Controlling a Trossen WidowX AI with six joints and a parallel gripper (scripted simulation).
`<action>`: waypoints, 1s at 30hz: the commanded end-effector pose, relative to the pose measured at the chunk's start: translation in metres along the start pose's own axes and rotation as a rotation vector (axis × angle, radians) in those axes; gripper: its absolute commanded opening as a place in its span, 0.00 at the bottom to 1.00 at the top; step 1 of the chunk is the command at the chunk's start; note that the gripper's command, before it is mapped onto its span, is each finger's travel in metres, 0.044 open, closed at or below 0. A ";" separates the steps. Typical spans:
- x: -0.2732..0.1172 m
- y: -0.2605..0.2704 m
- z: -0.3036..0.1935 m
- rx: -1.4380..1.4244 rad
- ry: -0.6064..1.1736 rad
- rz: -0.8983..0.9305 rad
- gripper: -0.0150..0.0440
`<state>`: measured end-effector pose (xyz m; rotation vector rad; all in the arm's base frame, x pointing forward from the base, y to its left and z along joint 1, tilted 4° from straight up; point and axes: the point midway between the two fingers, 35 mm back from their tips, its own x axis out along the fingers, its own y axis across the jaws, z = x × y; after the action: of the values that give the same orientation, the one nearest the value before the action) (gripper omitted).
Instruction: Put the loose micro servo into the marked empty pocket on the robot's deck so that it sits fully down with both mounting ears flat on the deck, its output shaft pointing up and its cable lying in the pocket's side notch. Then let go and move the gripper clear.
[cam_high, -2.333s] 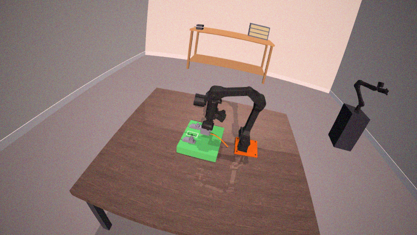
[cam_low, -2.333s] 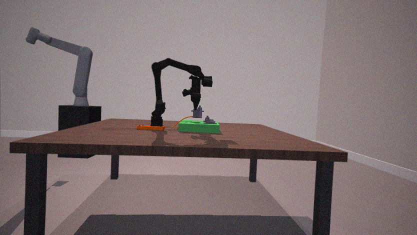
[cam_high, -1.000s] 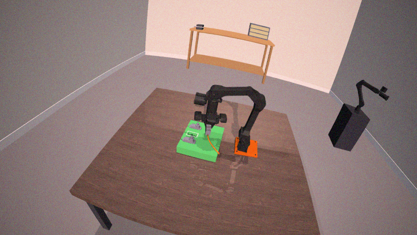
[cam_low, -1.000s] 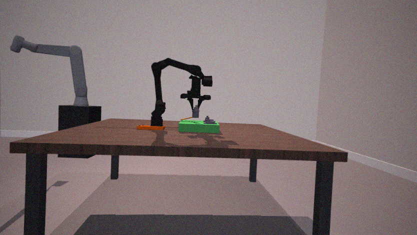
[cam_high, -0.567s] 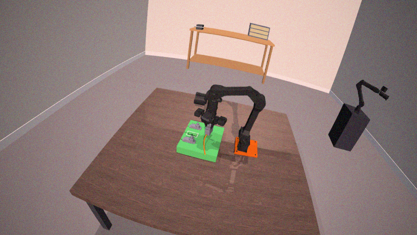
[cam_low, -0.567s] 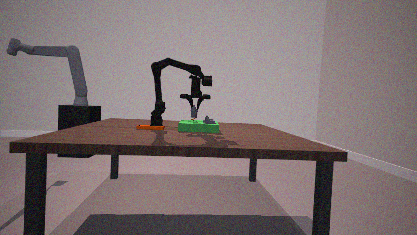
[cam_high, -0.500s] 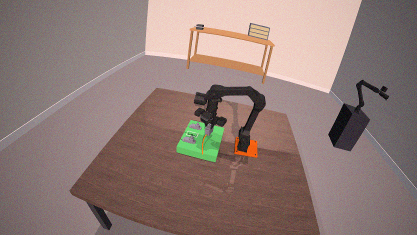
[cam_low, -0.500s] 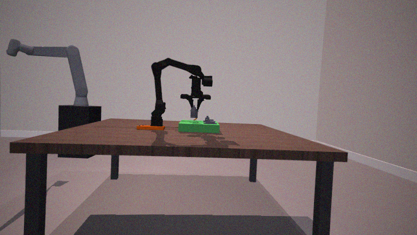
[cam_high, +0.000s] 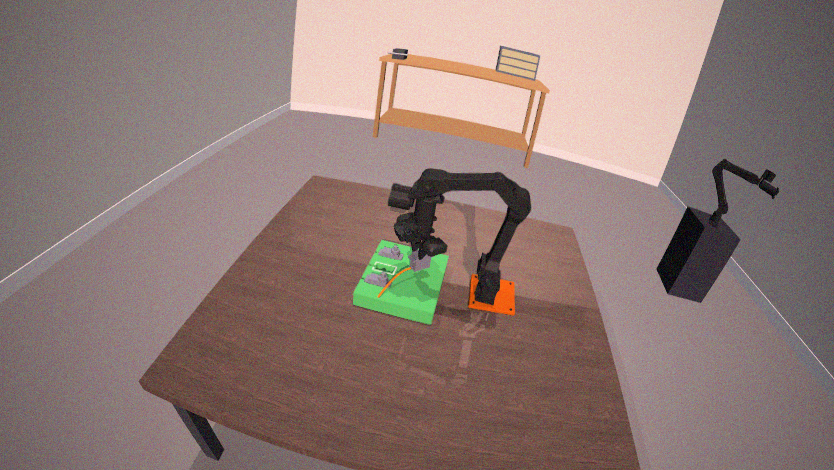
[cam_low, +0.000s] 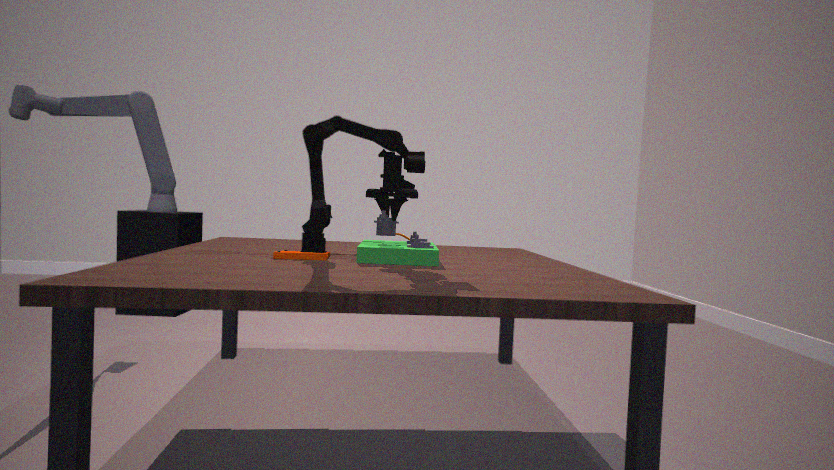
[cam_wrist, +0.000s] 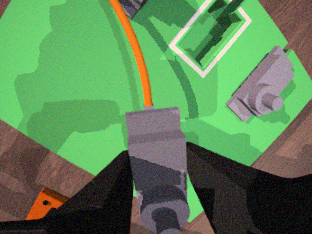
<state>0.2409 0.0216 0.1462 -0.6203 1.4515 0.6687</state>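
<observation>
My gripper (cam_high: 420, 254) (cam_low: 389, 219) (cam_wrist: 156, 153) is shut on the loose grey micro servo (cam_high: 419, 260) (cam_low: 385, 226) (cam_wrist: 155, 127) and holds it above the green deck (cam_high: 408, 304) (cam_low: 396, 255) (cam_wrist: 85, 30). Its output shaft points up towards the wrist camera. Its orange cable (cam_high: 392, 279) (cam_wrist: 138, 55) leaves the far end in the wrist view and curves over the deck. The empty pocket's white outline (cam_high: 385, 264) (cam_wrist: 187, 61) lies up and right of the servo in the wrist view, its long side diagonal to the servo. The underside of the servo is hidden.
Two fitted grey servos, one (cam_high: 390, 252) behind and one (cam_high: 377, 279) in front of the pocket, stand up from the deck. One servo (cam_wrist: 265, 90) shows at right in the wrist view. The arm's orange base plate (cam_high: 506, 297) (cam_low: 300, 255) is beside the deck.
</observation>
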 end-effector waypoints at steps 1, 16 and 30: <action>-0.001 0.000 0.001 0.157 -0.008 0.006 0.25; -0.002 -0.001 0.001 0.664 -0.013 0.027 0.25; -0.002 -0.004 0.004 0.781 -0.013 0.032 0.25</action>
<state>0.2417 0.0206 0.1463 0.0016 1.5672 0.0981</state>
